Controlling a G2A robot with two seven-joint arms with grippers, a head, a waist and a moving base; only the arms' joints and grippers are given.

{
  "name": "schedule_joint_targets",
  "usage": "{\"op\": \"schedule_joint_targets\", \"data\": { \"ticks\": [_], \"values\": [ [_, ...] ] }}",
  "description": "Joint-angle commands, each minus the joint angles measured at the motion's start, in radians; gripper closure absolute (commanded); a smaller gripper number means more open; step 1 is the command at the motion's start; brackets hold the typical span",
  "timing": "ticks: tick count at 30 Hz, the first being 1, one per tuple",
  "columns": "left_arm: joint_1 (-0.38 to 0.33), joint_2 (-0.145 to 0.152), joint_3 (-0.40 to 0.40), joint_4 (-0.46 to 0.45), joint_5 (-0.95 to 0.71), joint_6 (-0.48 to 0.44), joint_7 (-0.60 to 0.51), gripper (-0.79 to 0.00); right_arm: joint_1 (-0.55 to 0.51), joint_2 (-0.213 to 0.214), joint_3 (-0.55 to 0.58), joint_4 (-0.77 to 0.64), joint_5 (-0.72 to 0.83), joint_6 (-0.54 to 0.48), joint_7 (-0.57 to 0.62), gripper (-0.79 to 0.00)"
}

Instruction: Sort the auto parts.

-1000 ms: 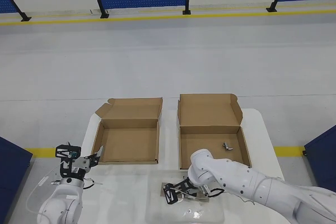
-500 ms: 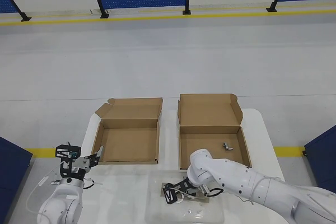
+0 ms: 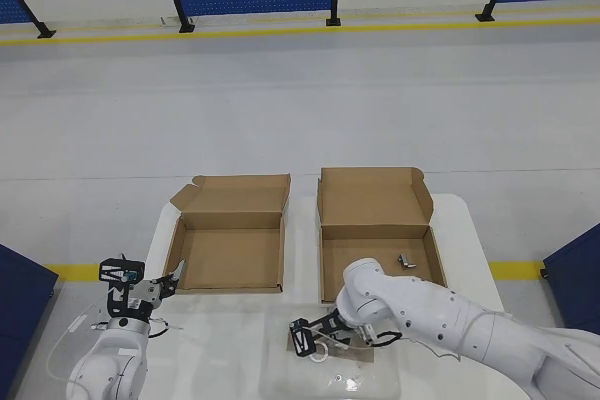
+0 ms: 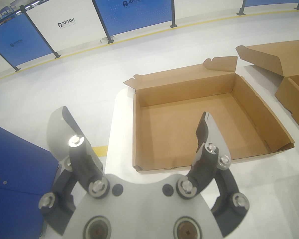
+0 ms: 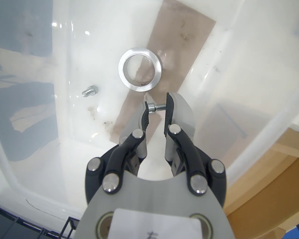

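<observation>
The white tabletop (image 3: 230,320) carries two open cardboard boxes in the middle of the top view, the left box (image 3: 230,258) and the right box (image 3: 365,255). Below them is a clear bin (image 5: 94,13). The left gripper (image 4: 134,113) hangs at the lower left, jaws spread wide, grasping nothing. The right gripper (image 5: 157,106) is inside the bin, jaws clenched end to end on a bolt (image 5: 153,107), just beside a metal ring (image 5: 139,87). A second bolt (image 5: 89,91) lies nearby. The right box holds what looks like a small metal bracket (image 3: 408,262).

Table (image 3: 220,320), left box (image 3: 227,258), right box (image 3: 375,262), clear bin (image 3: 280,362)
</observation>
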Motion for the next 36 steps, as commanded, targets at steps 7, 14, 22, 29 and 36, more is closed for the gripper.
{"op": "schedule_joint_targets", "data": {
  "ticks": [7,14,22,29,36],
  "values": [
    [0.000,0.000,0.000,0.000,0.000,0.000,0.000,-0.785,-0.012,0.034,0.038,-0.049,0.040,0.011,0.010,0.000],
    [0.000,0.000,0.000,0.000,0.000,0.000,0.000,-0.785,-0.012,0.034,0.038,-0.049,0.040,0.011,0.010,0.000],
    [0.000,0.000,0.000,0.000,0.000,0.000,0.000,-0.785,-0.024,0.082,0.136,-0.010,0.114,-0.092,-0.122,0.000],
    [0.000,0.000,0.000,0.000,0.000,0.000,0.000,-0.785,-0.076,0.171,0.242,0.009,0.242,-0.234,-0.270,0.000],
    [0.000,0.000,0.000,0.000,0.000,0.000,0.000,-0.785,-0.103,0.246,0.237,-0.050,0.331,-0.234,-0.346,0.000]
  ]
}}
